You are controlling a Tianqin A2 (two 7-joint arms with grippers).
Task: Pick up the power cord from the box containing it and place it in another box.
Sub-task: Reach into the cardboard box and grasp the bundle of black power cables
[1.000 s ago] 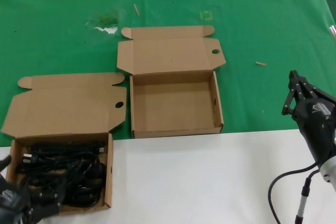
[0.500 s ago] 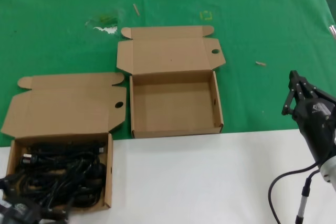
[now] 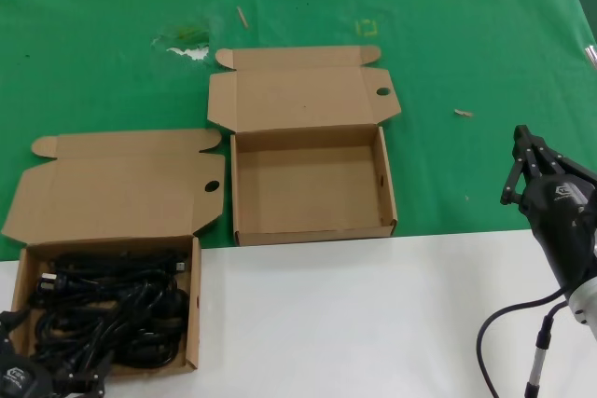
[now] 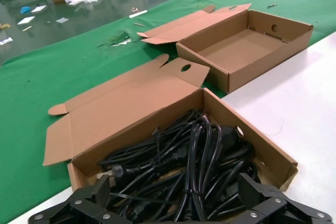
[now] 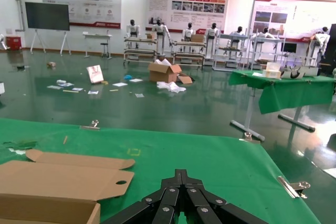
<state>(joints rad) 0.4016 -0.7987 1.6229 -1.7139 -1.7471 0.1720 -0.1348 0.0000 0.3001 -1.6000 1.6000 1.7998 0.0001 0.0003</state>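
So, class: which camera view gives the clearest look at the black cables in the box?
The left wrist view: the black cables fill the near box, loops and plugs distinct. The head view shows them smaller, from above. The right wrist view misses them.

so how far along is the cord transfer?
Nothing moved yet: the cords are all in the left box, and the other box is empty. The left tool hangs open just short of the cords. The right tool is parked, shut. Grasp, carry and drop remain.
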